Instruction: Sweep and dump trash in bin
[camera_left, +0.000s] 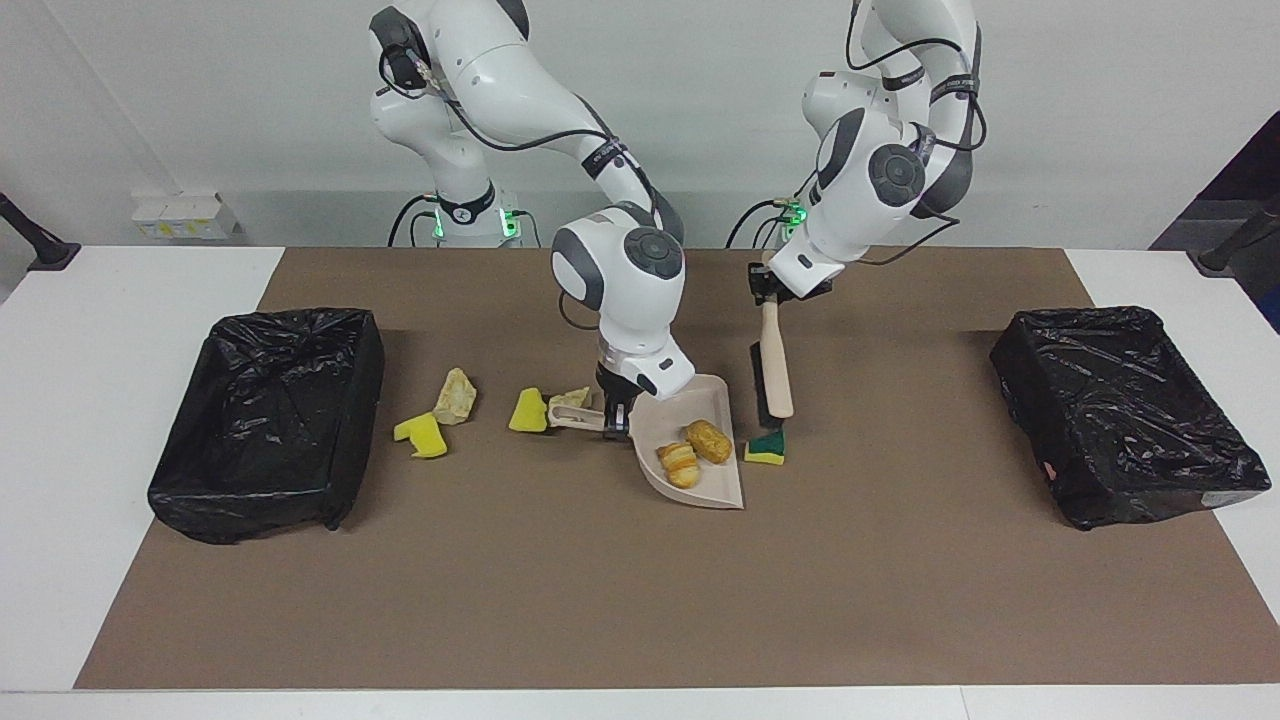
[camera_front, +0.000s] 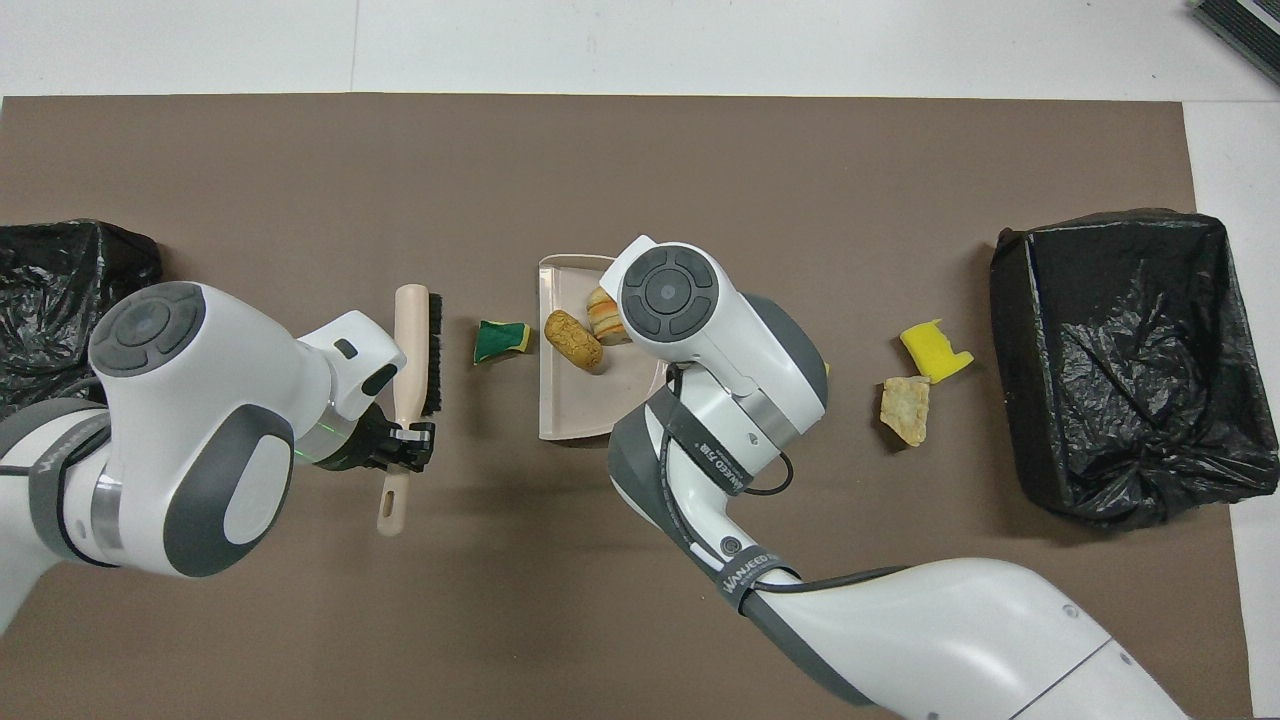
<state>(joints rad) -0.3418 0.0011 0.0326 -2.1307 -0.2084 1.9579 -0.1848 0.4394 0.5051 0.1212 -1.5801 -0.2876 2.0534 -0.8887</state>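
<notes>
My left gripper is shut on the handle of a wooden brush, held toward the left arm's end from a green-and-yellow sponge. The sponge lies just off the open edge of the beige dustpan. My right gripper is shut on the dustpan's handle; in the overhead view the arm hides it. Two bread rolls lie in the pan. A yellow sponge chunk and a beige lump lie by the handle.
Another yellow chunk and a beige lump lie on the brown mat beside the black-lined bin at the right arm's end. A second black-lined bin stands at the left arm's end.
</notes>
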